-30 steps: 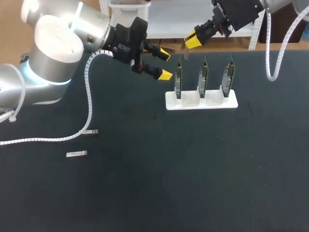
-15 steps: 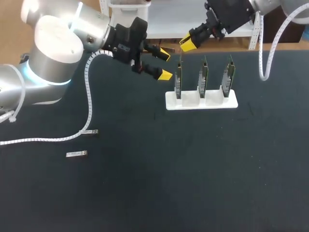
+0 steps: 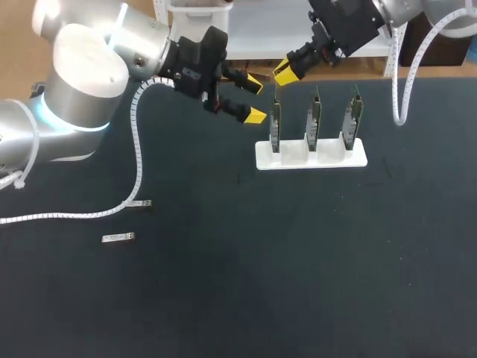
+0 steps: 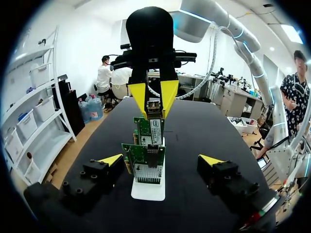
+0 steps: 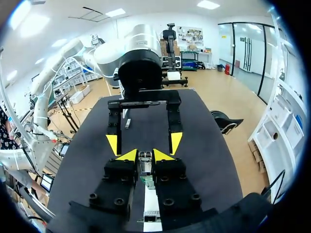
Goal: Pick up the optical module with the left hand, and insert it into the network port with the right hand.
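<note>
Green cards (image 3: pixel 314 119) — three, white stand (image 3: pixel 311 158) — one, module (image 4: pixel 154 107) in fingers (image 3: pixel 284 72)

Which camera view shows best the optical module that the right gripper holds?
The left wrist view: the optical module faces it, clamped between the right gripper's yellow tips. The right wrist view shows only one end of it between the fingers. In the head view it is too small to tell.

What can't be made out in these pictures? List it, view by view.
Head view: the right gripper hides the optical module it holds; two small metal pieces are too small to identify.
Left wrist view: the front card partly hides the cards behind it.
Right wrist view: the right gripper hides whether the module has reached a port.
</note>
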